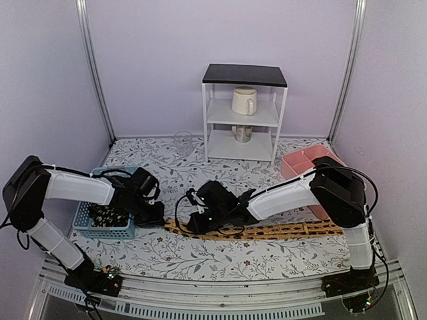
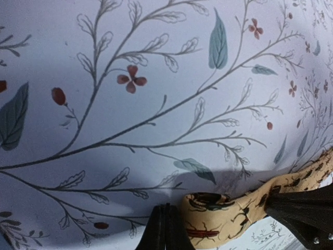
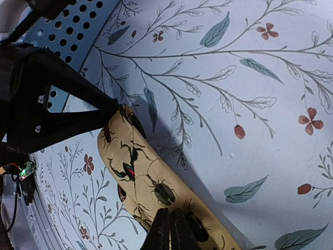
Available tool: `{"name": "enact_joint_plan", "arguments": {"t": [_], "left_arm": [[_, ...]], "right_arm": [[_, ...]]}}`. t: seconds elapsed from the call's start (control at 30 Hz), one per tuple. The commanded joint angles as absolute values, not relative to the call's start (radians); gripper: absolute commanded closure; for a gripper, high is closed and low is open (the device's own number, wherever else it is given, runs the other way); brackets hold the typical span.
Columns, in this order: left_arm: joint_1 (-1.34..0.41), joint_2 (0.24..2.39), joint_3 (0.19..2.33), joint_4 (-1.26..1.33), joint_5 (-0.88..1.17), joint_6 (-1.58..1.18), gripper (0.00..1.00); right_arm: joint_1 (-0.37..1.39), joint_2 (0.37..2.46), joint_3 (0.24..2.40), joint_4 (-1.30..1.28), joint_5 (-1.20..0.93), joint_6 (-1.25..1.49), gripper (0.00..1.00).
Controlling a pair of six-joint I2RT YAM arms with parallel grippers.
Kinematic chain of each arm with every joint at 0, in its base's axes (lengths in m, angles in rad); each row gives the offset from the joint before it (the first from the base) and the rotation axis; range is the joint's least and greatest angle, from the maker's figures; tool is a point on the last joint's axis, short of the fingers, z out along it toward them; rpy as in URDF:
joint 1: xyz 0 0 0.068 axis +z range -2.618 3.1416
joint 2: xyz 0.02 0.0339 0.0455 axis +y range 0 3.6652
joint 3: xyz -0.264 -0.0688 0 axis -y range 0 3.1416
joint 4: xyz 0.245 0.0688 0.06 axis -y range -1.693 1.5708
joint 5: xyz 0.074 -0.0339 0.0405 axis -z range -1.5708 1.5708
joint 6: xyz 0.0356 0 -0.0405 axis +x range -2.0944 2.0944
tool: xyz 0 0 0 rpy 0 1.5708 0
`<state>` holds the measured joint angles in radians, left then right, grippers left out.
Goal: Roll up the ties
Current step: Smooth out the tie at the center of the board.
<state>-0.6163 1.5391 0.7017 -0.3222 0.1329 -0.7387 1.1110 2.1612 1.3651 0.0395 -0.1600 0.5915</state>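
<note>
- Lengthwise beside the table's (image 1: 267, 257) near edge lies the tan tie (image 1: 287, 231), flat and unrolled.
- Left gripper (image 2: 165, 213): jaws closed on nothing, tips at the tie's left end.
- Right gripper (image 3: 170, 219): jaws closed, tips on the tie just beside the left gripper.
- Blue basket (image 1: 100, 233) of dark ties (image 1: 107, 215) crowds the left gripper at the left edge.
- Pink tray (image 1: 298, 163) sits by the right edge.
- White shelf (image 1: 243, 113) and clear glass (image 1: 182, 142) stand at the far edge.

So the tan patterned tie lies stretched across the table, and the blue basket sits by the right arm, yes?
Not quite. The top view shows the blue basket by the left arm; the tan patterned tie does lie stretched across the table.
</note>
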Motion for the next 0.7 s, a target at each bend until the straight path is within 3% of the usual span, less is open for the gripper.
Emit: {"name": "enact_joint_plan", "arguments": {"t": [0.0, 0.67], "left_arm": [[-0.607, 1.515, 0.671, -0.269, 0.212, -0.763, 1.0], [-0.589, 1.378, 0.611, -0.153, 0.315, -0.836, 1.0]], "right_arm": [[1.122, 2.202, 1.392, 0.07, -0.172, 0.625, 0.96], [1.128, 2.205, 1.334, 0.133, -0.18, 0.684, 0.96]]}}
